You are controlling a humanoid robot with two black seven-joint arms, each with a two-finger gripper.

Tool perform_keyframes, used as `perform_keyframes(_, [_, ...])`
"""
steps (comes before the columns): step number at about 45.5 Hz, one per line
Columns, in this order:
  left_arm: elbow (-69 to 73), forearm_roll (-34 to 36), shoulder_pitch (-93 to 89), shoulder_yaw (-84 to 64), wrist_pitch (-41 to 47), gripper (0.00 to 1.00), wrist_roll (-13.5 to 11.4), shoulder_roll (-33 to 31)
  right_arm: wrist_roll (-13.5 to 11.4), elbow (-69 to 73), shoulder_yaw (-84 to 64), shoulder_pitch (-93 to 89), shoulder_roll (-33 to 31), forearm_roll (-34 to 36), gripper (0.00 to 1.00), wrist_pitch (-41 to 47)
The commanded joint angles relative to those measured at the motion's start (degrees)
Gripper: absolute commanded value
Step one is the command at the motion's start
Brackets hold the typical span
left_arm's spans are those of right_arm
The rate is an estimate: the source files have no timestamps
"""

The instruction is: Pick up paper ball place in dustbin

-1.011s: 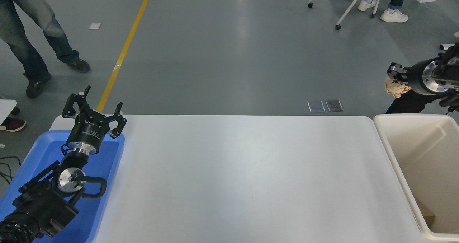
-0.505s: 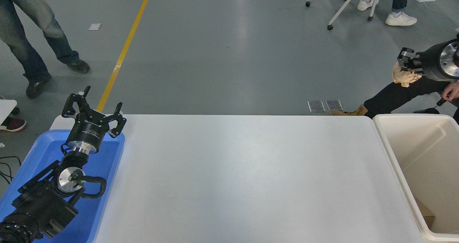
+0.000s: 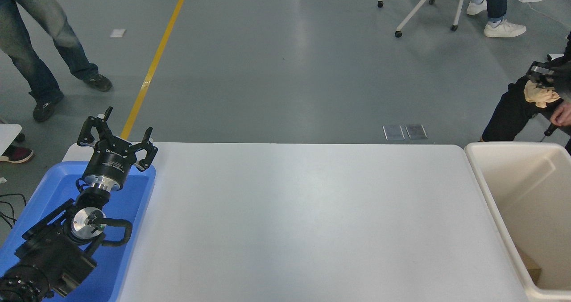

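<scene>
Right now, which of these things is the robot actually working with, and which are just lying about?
Part of the job:
- paper ball, held in the right tool near the picture's right edge
- dustbin, to the table's right

Just lying about:
- blue tray under the parked left tool
- white table
- rolling chair on the floor

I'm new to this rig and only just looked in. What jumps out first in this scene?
At the far right edge, the right gripper holds the tan paper ball in the air, beyond the cream dustbin at the table's right end. The left gripper sits parked and open over the blue tray at the lower left. Between them the white table spreads wide.
</scene>
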Motion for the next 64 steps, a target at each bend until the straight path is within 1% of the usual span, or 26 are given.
perform_keyframes(1, [0.03, -0.09, 0.00, -0.01, 0.00, 0.99, -0.01, 0.00, -2.12, -18.41, 6.95, -17.83, 1.45, 5.43, 0.00, -0.23])
perform_keyframes(5, [-0.05, -0.01, 0.00, -0.01, 0.00, 0.99, -0.01, 0.00, -2.38, -21.75, 10.11, -23.28, 2.59, 5.52, 0.00, -1.98])
perform_keyframes(9, [-0.05, -0.01, 0.00, -0.01, 0.00, 0.99, -0.01, 0.00, -2.47, -22.55, 14.33, -27.94, 3.82, 5.60, 0.00, -6.19])
perform_keyframes(18, [0.03, -0.01, 0.00, -0.01, 0.00, 0.99, -0.01, 0.00, -4.05, -22.64, 21.80, -35.68, 6.63, 5.69, 0.00, -13.75])
perform_keyframes(27, [0.03, -0.01, 0.00, -0.01, 0.00, 0.99, -0.01, 0.00, -4.23, -22.81, 27.43, -41.66, 9.89, 5.60, 0.00, -18.59])
perform_keyframes(39, [0.03, -0.01, 0.00, -0.01, 0.00, 0.99, -0.01, 0.00, -4.14, -23.60, 30.77, -45.70, 13.22, 6.04, 0.00, -20.00])
perform_keyframes(52, [0.03, -0.09, 0.00, -0.01, 0.00, 0.99, -0.01, 0.00, -4.14, -23.52, 30.34, -45.79, 13.84, 6.04, 0.00, -19.91])
perform_keyframes(53, [-0.05, -0.01, 0.00, -0.01, 0.00, 0.99, -0.01, 0.00, -4.14, -23.52, 30.16, -45.79, 13.84, 6.04, 0.11, -19.91])
perform_keyframes(55, [0.03, -0.09, 0.00, -0.01, 0.00, 0.99, -0.01, 0.00, -4.05, -23.52, 30.07, -45.71, 13.84, 6.04, 0.59, -20.00])
perform_keyframes(56, [0.03, -0.01, 0.00, -0.01, 0.00, 0.99, -0.01, 0.00, -4.05, -23.52, 30.07, -45.70, 13.84, 6.04, 0.81, -20.00])
perform_keyframes(57, [-0.05, -0.01, 0.00, 0.08, 0.00, 0.99, -0.01, 0.00, -4.05, -23.52, 30.07, -45.62, 13.84, 6.04, 0.96, -20.09])
perform_keyframes(58, [0.03, -0.01, 0.00, -0.01, 0.00, 0.99, -0.01, 0.00, -4.05, -23.52, 30.16, -45.44, 13.84, 6.04, 1.00, -20.09])
perform_keyframes(64, [-0.05, -0.01, 0.00, -0.01, 0.00, 0.99, -0.01, 0.00, -4.05, -22.99, 30.51, -45.27, 13.67, 6.13, 1.00, -20.00])
